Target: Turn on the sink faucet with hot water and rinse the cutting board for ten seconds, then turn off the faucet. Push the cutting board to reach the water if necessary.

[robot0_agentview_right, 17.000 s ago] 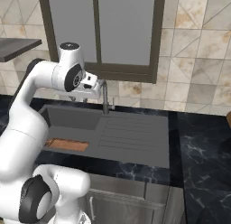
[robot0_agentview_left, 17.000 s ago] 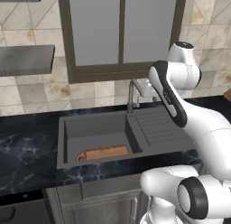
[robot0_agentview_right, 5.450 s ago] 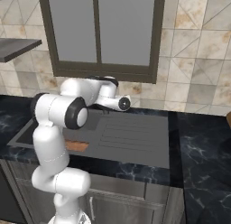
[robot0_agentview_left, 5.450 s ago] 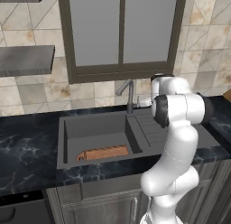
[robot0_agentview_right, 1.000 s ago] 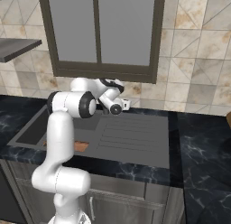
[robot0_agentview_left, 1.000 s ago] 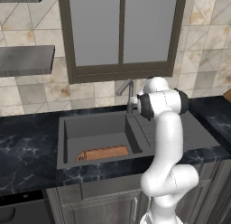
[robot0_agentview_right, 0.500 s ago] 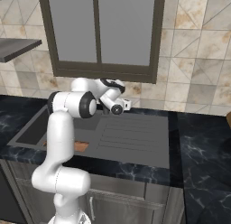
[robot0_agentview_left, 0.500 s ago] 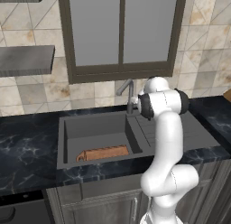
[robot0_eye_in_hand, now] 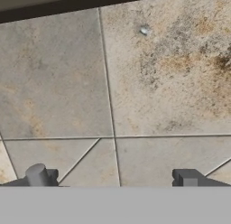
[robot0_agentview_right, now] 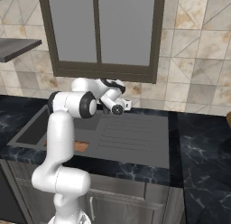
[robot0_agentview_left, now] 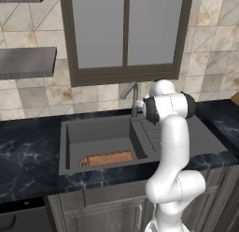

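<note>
Left base view is giving the clearest look at the sink (robot0_agentview_left: 70, 147): the cutting board (robot0_agentview_left: 107, 158) is lying flat on the basin floor along the front wall, handle end pointing to 9 o'clock. The faucet (robot0_agentview_left: 134, 97) is standing behind the basin's rear right corner, spout angling toward 10 o'clock, dry as far as I can tell. The arm is covering the drainboard (robot0_agentview_left: 205, 137) from this side.

Right base view is showing the opposite: the ribbed drainboard (robot0_agentview_right: 135, 135) is fully exposed, the arm is blocking most of the basin, and only a sliver of the board (robot0_agentview_right: 81, 146) is peeking out beside the arm. The faucet is hidden behind the wrist here. The hand (robot0_agentview_right: 122, 102) is sitting up by the back wall, aiming at the tiles.

Hand view is looking straight at beige wall tile (robot0_eye_in_hand: 171, 74) with the dark window frame (robot0_eye_in_hand: 81, 4) running across 12 o'clock. Fingertips (robot0_eye_in_hand: 38, 175) are spread wide at 7 and 5 o'clock, pinching nothing.

The surface (robot0_agentview_left: 28, 156) is black marbled stone wrapping around the sink. A grey shelf (robot0_agentview_left: 28, 61) is hanging on the wall at 9 o'clock, the window (robot0_agentview_left: 126, 34) is sitting above the faucet, and dark cabinets (robot0_agentview_right: 131, 205) are running below.
</note>
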Motion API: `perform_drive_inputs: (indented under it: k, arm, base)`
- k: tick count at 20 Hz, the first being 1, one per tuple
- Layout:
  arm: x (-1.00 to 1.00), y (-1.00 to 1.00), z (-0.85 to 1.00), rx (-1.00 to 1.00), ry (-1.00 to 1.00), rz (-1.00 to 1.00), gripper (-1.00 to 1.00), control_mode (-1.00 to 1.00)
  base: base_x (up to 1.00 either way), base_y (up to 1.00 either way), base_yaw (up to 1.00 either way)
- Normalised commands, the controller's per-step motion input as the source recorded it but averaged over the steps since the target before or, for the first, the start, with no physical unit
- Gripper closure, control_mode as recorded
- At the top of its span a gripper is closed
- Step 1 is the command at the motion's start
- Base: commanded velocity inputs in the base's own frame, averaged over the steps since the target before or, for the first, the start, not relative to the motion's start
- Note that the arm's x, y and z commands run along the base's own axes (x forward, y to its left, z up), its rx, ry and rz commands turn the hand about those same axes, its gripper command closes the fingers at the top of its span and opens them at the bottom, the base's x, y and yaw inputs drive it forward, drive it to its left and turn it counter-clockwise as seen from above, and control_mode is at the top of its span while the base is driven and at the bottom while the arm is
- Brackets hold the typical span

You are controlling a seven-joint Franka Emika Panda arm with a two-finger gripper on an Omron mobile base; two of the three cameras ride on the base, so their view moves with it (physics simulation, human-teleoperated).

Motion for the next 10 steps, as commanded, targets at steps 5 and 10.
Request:
perform_drive_inputs:
  k: [5, 10]
  arm:
    - [0.00, -0.07, -0.03, 0.00, 0.00, 0.00, -1.00, -1.00]
    - [-0.02, -0.14, -0.03, 0.00, 0.00, 0.00, -1.00, -1.00]
  base:
    - [0.00, 0.00, 0.00]
    - [0.00, 0.00, 0.00]
